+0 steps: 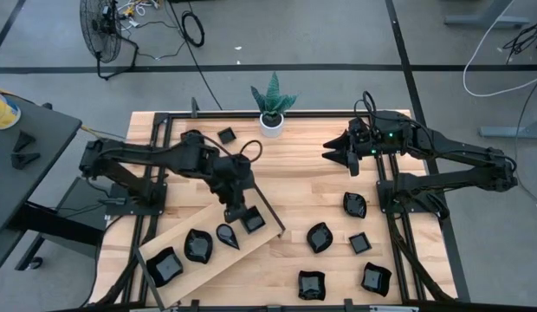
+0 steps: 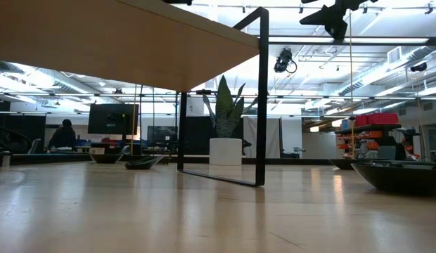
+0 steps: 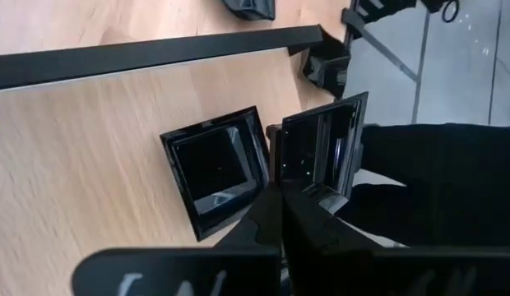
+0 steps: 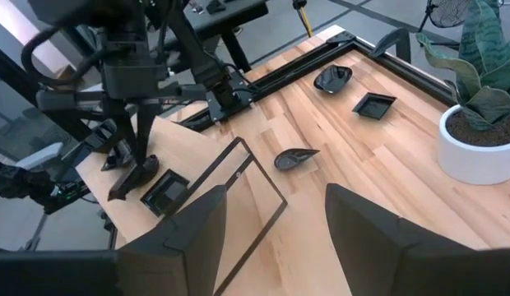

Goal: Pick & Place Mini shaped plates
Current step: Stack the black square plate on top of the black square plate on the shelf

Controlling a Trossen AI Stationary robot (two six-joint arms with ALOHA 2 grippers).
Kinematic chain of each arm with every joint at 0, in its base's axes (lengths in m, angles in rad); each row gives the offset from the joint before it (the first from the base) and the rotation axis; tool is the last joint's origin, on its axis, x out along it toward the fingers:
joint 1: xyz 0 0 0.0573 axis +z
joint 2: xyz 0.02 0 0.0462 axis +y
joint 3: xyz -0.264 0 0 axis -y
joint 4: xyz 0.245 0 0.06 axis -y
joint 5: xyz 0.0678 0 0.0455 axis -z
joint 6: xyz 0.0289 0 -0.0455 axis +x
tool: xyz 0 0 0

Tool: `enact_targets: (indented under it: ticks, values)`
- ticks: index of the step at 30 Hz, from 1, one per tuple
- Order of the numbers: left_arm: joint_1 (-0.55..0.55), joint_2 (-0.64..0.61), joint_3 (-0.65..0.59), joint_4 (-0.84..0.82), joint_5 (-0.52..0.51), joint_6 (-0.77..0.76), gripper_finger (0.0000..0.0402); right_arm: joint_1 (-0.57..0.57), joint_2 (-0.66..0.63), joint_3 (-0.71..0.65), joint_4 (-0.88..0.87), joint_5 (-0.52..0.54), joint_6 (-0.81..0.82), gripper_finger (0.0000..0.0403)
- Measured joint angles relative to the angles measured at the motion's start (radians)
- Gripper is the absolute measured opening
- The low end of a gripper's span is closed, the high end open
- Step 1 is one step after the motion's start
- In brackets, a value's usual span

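Square mini plate (image 1: pixel 253 222) lay on the raised wooden board (image 1: pixel 270 242) beside the left hand (image 1: pixel 234 213), whose fingers were pressed together. Glossy and stiff, likely slippery; I'd pinch its rim. Right hand (image 1: pixel 342 155) hovered spread over the desk (image 1: pixel 303 178).

Glossy black mini shaped plates (image 1: pixel 319 237), pale wooden board (image 1: pixel 208 256), white pot (image 1: pixel 271 124), green plant (image 1: pixel 273 95).

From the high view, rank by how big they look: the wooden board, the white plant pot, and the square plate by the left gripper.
Largest to smallest, as they look in the high view:
1. Wooden board, by far the largest.
2. White plant pot.
3. Square plate, beside the left gripper on the board; close to the pot in size, so that order is unsure.
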Motion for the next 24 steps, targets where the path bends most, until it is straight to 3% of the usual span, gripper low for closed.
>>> enact_targets:
  ticks: [24]
  values:
    - [0.026,0.077,-0.001,-0.050,0.001,-0.013,0.0000,0.000,0.000,0.000,-0.003,0.000,0.010,0.0210]
